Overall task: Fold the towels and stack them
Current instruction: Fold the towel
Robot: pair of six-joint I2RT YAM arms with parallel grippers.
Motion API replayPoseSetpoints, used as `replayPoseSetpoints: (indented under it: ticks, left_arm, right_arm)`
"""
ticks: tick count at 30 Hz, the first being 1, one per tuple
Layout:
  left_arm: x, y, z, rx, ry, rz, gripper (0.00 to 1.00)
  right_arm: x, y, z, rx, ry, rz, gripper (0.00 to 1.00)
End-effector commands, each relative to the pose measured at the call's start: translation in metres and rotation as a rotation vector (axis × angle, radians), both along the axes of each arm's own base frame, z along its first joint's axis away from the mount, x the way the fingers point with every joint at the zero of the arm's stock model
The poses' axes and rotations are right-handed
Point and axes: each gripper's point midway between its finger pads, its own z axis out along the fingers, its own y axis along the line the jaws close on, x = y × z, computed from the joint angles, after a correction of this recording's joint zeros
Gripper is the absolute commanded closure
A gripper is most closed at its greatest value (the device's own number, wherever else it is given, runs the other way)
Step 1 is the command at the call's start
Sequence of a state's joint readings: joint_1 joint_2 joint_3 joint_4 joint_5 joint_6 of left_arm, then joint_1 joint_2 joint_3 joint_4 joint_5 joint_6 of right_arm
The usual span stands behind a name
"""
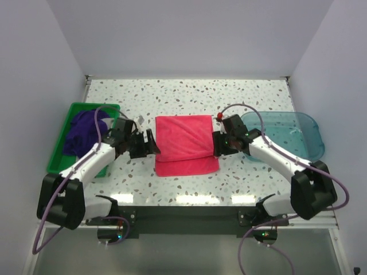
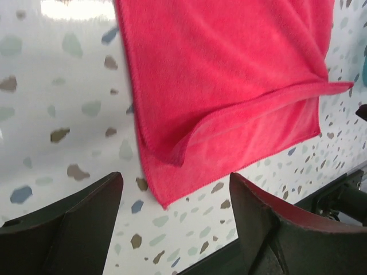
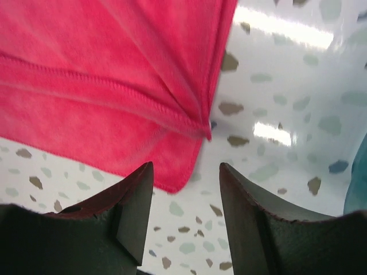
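- The pink towel lies flat in the middle of the table. It is folded once, and the upper layer stops short, so a strip of the lower layer shows along the near edge.
- The left gripper is low at the towel's left edge with its jaws spread wide and nothing between them.
- In the left wrist view, the towel's near left corner lies on the table just ahead of the gap between the two dark fingers. The upper layer's edge curls up a little there.
- The right gripper is at the towel's right edge, also spread apart and empty.
- In the right wrist view, the near right corner of the lower layer sits just beyond the fingers and towards the left one. Neither finger touches the cloth.
- A purple towel lies bunched in the green bin by the table's left edge, well apart from both grippers.
- A teal tray sits by the right edge, just beside the right arm.
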State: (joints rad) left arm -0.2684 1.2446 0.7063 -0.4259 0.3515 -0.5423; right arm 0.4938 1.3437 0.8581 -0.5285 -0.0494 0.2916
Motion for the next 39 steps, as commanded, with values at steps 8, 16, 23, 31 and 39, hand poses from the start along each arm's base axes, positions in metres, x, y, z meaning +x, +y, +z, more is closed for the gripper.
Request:
replayPoseSetpoints:
  ticks: [8,16,23,31,39]
  left_arm:
    - [0.125,-0.031,0.050,0.043,-0.242,-0.043,0.45]
    - [0.096,-0.059,-0.010,0.077,-0.087,-0.163,0.47]
    - [0.061,-0.051,-0.049,0.106,0.011,-0.152,0.48]
    - [0.039,-0.039,-0.057,0.117,0.038,-0.125,0.48]
    - [0.033,-0.032,-0.060,0.145,0.044,-0.105,0.48]
  right_arm:
    - [0.078,0.064,0.009,-0.061,-0.106,0.102,0.56]
    - [0.063,0.072,-0.026,-0.118,-0.011,0.127,0.59]
    - [0.029,0.073,-0.037,-0.129,0.045,0.181,0.64]
    - [-0.023,0.068,-0.034,-0.125,0.092,0.229,0.67]
    - [-0.058,0.059,-0.025,-0.058,0.127,0.274,0.67]
